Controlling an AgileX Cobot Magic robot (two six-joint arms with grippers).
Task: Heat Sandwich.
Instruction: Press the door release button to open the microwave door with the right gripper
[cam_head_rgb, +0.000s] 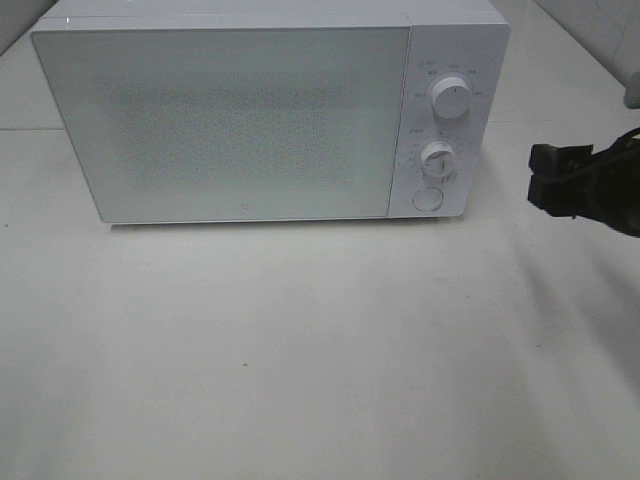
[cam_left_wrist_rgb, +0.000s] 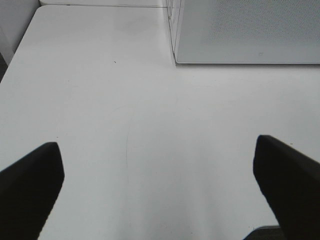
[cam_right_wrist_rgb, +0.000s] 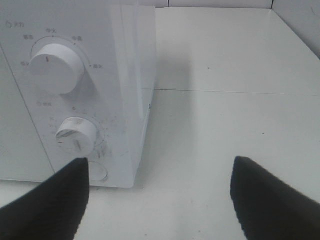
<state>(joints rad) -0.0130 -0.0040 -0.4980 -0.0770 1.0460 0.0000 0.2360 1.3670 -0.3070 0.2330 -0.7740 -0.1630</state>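
The left pincer (cam_left_wrist_rgb: 157, 145) and right pincer (cam_head_rgb: 538, 175) gape, empty. At the frame's right, a stray swing could knock the lower knob (cam_head_rgb: 437, 158) on the microwave (cam_head_rgb: 220, 120) — resetting it.

White microwave (cam_head_rgb: 270, 110), upright at back of white counter (cam_head_rgb: 300, 350). Door (cam_head_rgb: 225, 120) shut, with dotted mesh panel across most of front. Control strip at right of door in high view: large upper dial (cam_head_rgb: 451, 100), smaller lower dial (cam_head_rgb: 438, 157) beneath, round push button (cam_head_rgb: 427, 199) lowest. Printed marks around both dials, too small to read. Tiny dark speck (cam_head_rgb: 243, 365) on counter in front.
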